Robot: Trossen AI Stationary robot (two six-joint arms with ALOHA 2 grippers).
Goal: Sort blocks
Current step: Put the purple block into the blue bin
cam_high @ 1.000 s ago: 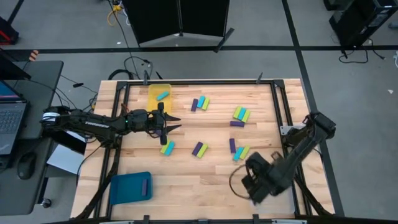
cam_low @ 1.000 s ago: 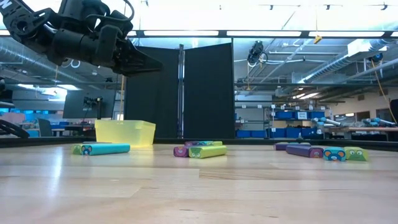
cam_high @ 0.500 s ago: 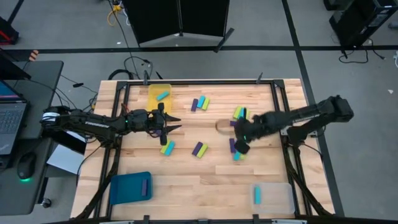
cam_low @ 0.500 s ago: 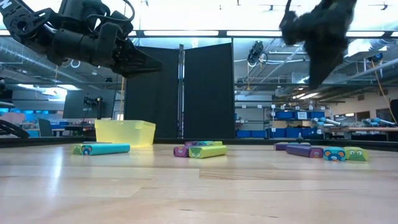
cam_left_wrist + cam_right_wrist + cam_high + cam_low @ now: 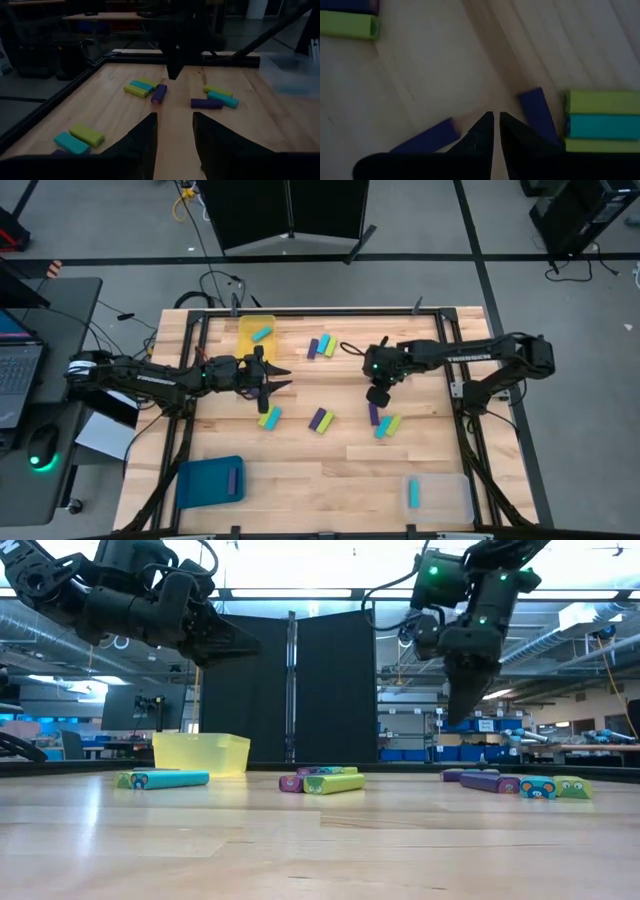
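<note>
Hovering above the wooden surface (image 5: 300,470), the right end effector (image 5: 377,394) points down with fingers nearly together, a thin gap showing, holding nothing; a purple block (image 5: 538,112) lies just beside its tips, angled against a neighbouring green-and-cyan stack. The blocks (image 5: 321,420) lie scattered in small clusters, long axes flat but pointing various ways. The left end effector (image 5: 282,377) hangs parted and empty mid-surface. A yellow tray (image 5: 256,328) holds a cyan block, a blue tray (image 5: 205,482) a purple one, a clear tray (image 5: 445,498) a cyan one. Black partitions (image 5: 290,690) stand behind.
</note>
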